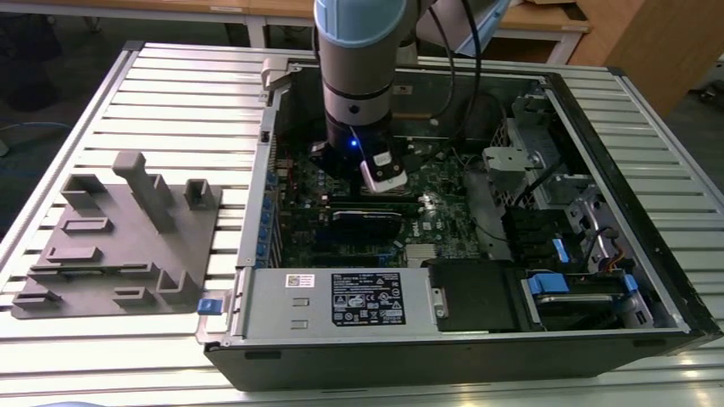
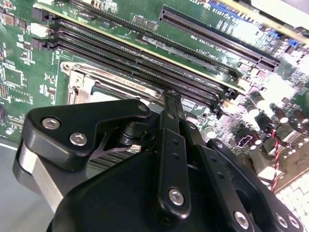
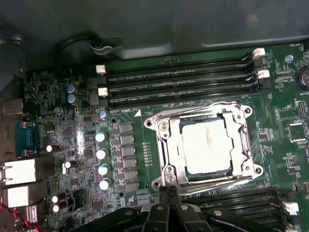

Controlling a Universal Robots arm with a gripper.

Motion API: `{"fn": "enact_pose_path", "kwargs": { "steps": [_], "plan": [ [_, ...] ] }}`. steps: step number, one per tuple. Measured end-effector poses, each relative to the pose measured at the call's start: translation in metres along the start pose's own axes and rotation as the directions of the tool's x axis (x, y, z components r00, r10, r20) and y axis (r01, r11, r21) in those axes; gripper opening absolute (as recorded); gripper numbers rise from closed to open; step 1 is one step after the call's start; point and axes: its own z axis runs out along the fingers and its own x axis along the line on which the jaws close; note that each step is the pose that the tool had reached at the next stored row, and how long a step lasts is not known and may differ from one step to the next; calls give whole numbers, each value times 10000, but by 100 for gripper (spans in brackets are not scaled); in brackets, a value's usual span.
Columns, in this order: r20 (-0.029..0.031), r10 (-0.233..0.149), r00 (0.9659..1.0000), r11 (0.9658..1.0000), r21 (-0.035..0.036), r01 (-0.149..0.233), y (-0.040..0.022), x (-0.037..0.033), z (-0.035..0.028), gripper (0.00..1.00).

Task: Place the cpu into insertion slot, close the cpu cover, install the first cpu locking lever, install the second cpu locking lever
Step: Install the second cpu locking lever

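The cpu lies flat in the insertion slot on the green board, its dull silver top facing up. The cpu cover, a silver frame, lies down around the chip. Thin wire levers run along the cover's edges; whether they are latched I cannot tell. My gripper is shut with nothing visible between its black fingers, and its tips sit at the socket's edge by one lever. In the second wrist view the gripper points at the same socket. My arm reaches down into the open computer case.
Long black memory slots flank the socket on two sides. Capacitors and ports stand beside it. In the exterior view, a grey fixture plate lies left of the case, and a power supply box, drive bays and cables crowd the case.
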Motion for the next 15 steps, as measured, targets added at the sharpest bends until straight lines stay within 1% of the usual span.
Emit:
{"fn": "enact_pose_path", "kwargs": {
  "steps": [1, 8, 11, 15],
  "plan": [
    [-2, 1, 10000, 10000, -18, -1, 0, 0, 5, 11],
    [-8, 1, 10000, 10000, -48, -1, -7, 5, 49, 11],
    [-11, 4, 10000, 10000, -88, -4, -9, 11, 57, 11],
    [-12, 6, 10000, 10000, -93, -6, -10, 20, 59, 11]
  ]
}}
